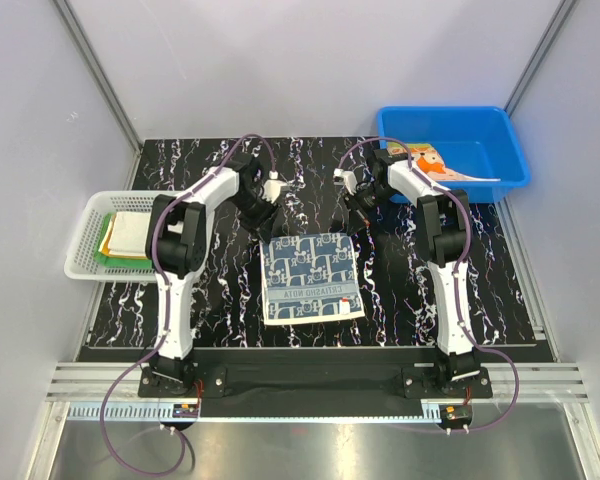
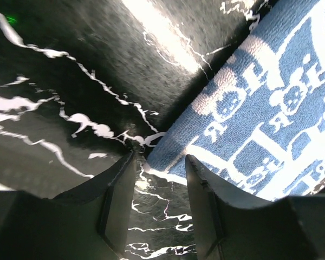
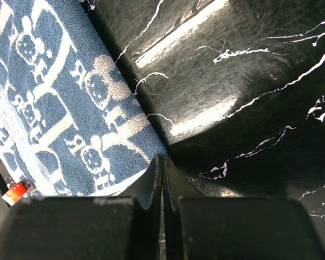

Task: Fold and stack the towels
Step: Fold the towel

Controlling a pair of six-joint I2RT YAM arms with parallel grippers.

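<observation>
A navy-and-white patterned towel (image 1: 310, 278) lies spread flat mid-table. My left gripper (image 1: 264, 218) hovers at its far left corner. In the left wrist view that gripper (image 2: 160, 162) is open, with the towel (image 2: 260, 97) corner between the fingertips. My right gripper (image 1: 360, 218) sits at the far right corner. In the right wrist view it (image 3: 162, 158) is shut, tips meeting exactly on the towel (image 3: 59, 108) corner. Folded green, yellow and white towels (image 1: 125, 238) lie in the basket. A fox-face towel (image 1: 435, 165) lies in the bin.
A white basket (image 1: 80, 270) stands at the table's left edge and a blue bin (image 1: 515, 150) at the far right. The table (image 1: 400, 300) is black with white marbling. A small red tag (image 1: 348, 298) marks the towel's near right corner.
</observation>
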